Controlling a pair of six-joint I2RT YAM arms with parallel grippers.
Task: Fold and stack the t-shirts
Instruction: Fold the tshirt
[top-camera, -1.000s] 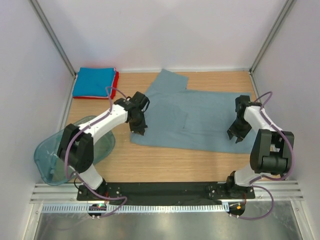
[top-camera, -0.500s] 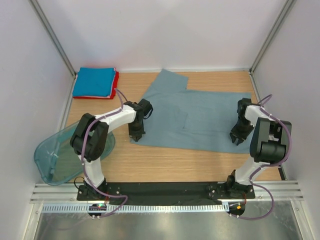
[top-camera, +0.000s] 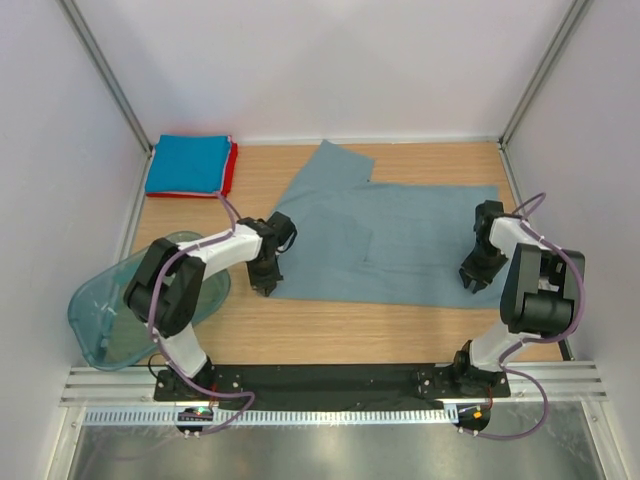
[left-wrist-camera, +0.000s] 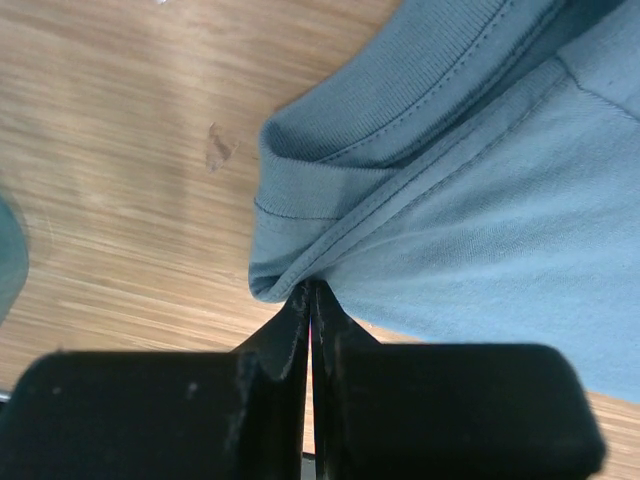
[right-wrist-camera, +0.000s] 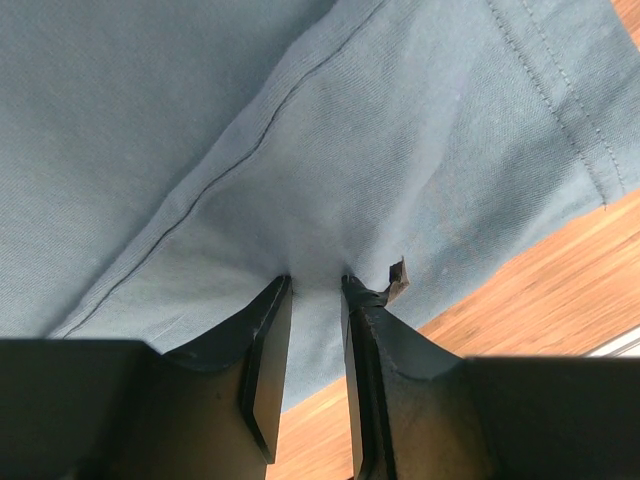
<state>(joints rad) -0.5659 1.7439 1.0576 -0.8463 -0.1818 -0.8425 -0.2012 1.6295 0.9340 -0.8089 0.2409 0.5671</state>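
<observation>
A dusty grey-blue t-shirt (top-camera: 400, 235) lies spread flat across the wooden table (top-camera: 330, 330), one sleeve pointing to the back. My left gripper (top-camera: 262, 285) is at its near left corner, by the ribbed neckband (left-wrist-camera: 400, 90). It (left-wrist-camera: 308, 292) is shut, with the folded cloth edge (left-wrist-camera: 290, 270) pinched at its tips. My right gripper (top-camera: 474, 283) presses down on the shirt's near right corner. Its (right-wrist-camera: 317, 282) jaws stand narrowly apart with a pucker of cloth gathered between the tips. A bright blue t-shirt (top-camera: 188, 163) lies folded on a red one (top-camera: 231, 170) at the back left.
A translucent teal plastic tub (top-camera: 120, 310) lies tipped at the near left, beside the left arm. White walls with metal posts (top-camera: 108, 80) close in the table on three sides. Bare wood shows along the near edge.
My left gripper has moved toward the near edge, to the shirt's near left corner, and that corner has shifted with it. The right gripper's jaws have narrowed on the cloth.
</observation>
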